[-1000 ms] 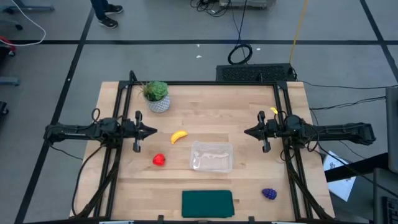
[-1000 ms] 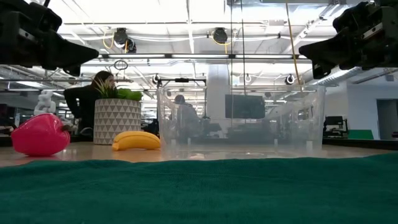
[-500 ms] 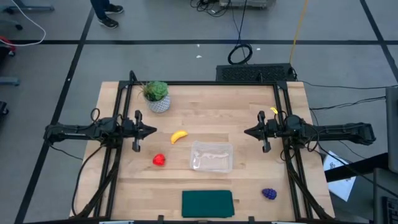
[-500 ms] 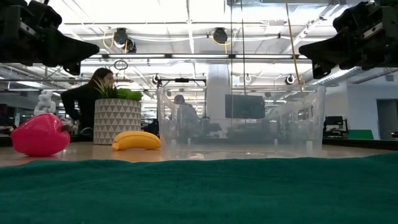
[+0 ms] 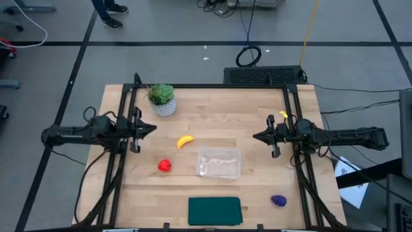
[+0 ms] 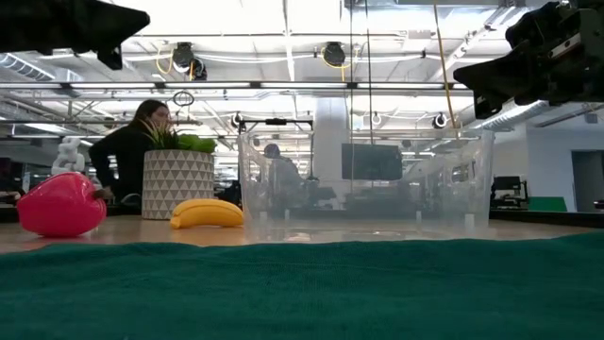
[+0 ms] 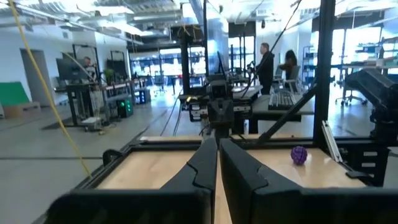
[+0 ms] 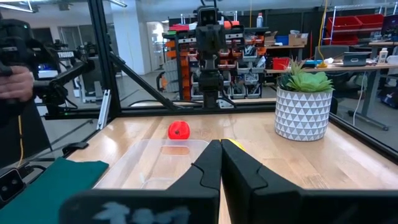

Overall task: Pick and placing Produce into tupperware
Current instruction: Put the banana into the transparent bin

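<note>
On the wooden table lie a yellow banana (image 5: 185, 141), a red round fruit (image 5: 165, 165) and a purple grape bunch (image 5: 278, 200) near the front right corner. The clear tupperware (image 5: 219, 162) stands in the middle with nothing in it. My left gripper (image 5: 153, 129) hovers shut at the left side, high above the table, pointing toward the centre. My right gripper (image 5: 255, 136) hovers shut at the right side, facing it. Neither touches anything. The left wrist view shows the grape bunch (image 7: 299, 155); the right wrist view shows the red fruit (image 8: 178, 130) beyond the tupperware (image 8: 155, 162).
A potted plant (image 5: 162, 98) in a patterned white pot stands at the far left. A dark green mat (image 5: 214, 210) lies at the near edge. Black frame rails (image 5: 126, 109) run along both table sides. A person (image 6: 132, 151) is in the room behind.
My left gripper has risen, staying shut and tipping its fingers slightly upward; in the low view it has climbed to the picture's top edge. Nothing on the table has moved.
</note>
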Controlling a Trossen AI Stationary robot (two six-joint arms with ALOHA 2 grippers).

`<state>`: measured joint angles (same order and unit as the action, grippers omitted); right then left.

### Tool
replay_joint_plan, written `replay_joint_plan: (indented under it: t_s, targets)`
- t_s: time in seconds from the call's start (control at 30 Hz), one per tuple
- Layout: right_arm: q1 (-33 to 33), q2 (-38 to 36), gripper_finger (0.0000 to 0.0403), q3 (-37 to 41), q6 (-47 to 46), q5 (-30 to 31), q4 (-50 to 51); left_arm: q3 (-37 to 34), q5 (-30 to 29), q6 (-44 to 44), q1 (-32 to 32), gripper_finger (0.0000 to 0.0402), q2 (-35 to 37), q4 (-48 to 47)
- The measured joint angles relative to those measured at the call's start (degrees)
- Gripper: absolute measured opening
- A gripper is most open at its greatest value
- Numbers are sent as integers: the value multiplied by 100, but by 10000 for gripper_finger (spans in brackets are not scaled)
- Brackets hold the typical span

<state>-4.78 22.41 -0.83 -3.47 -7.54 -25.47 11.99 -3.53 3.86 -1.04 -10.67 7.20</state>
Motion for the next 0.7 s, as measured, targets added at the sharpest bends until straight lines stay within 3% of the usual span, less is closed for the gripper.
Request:
replay_joint_plan:
  t_s: [0.43,0.7]
  targets:
    - [1,0,0,-1,8,21,2,953,-360,-181,0,26,-2258,511]
    - [1,0,0,-1,7,21,2,1399,-365,-163,56,26,-3100,595]
